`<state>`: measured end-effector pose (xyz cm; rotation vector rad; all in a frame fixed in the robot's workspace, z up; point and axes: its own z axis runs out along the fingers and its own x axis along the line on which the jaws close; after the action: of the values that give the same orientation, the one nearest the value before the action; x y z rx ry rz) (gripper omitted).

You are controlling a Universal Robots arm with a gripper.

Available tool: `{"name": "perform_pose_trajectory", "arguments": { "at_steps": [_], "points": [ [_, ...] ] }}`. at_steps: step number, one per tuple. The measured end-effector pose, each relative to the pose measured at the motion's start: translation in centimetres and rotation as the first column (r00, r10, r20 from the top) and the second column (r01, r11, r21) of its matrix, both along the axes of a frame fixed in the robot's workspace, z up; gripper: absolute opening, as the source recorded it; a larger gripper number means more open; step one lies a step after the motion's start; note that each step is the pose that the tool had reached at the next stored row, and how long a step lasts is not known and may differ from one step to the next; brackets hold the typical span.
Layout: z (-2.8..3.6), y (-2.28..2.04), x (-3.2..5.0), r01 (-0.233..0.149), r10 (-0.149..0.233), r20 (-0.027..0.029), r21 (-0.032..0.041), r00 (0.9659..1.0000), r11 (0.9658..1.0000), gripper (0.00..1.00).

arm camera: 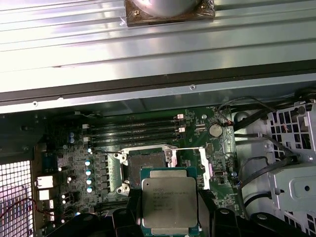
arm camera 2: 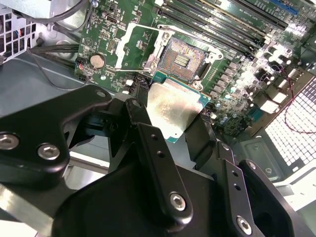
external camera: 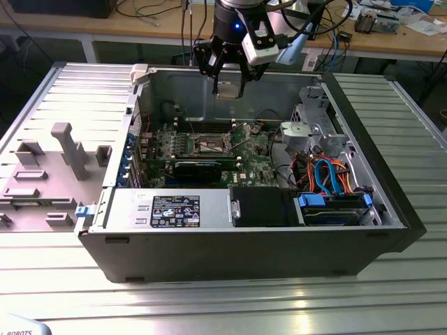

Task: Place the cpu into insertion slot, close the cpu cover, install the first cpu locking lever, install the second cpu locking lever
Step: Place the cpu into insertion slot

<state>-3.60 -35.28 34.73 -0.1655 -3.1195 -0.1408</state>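
In both wrist views the black fingers (arm camera 2: 148,148) (arm camera: 129,210) of the claw (arm camera 2: 173,123) (arm camera: 169,212) cover the side edges of the small flat square cpu with a silver-grey metal top (arm camera 2: 173,108) (arm camera: 169,197). In the first wrist view the picture's edge also cuts off one edge of the cpu. That same chip hides the near rim of the small square insertion slot with a dark centre and metal rim (arm camera: 145,167). A locking lever shows in both wrist views as a thin silver bar alongside the slot. In the exterior view the cpu (external camera: 229,89) shows as a pale patch between the claw (external camera: 229,85) tips.

The claw is pinching the cpu by two opposite edges and holding it in the air above the green circuit board (external camera: 255,157). The metal top faces the wrist cameras. Its sides look equal and run roughly parallel to the rim of the slot (arm camera 2: 183,58).

The slot (external camera: 209,144) lies below the claw, just past the cpu's free edge. The thin silvery square-frame cpu cover (arm camera 2: 124,44) (arm camera: 204,165) is swung open beside the slot.

There is one cpu, one slot, one cover and two fingers. There is also one round silver coin cell (arm camera: 215,130) and about four long narrow memory slots (arm camera: 133,131), though these are hard to count.
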Motion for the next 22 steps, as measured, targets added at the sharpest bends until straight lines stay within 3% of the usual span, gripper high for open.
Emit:
{"name": "perform_pose_trajectory", "arguments": {
  "at_steps": [22],
  "points": [
    [-0.01, 0.0, 0.0, 0.013, -0.013, 0.0, 0.0, 0.9999, 0.9999, 0.54]
  ]
}}
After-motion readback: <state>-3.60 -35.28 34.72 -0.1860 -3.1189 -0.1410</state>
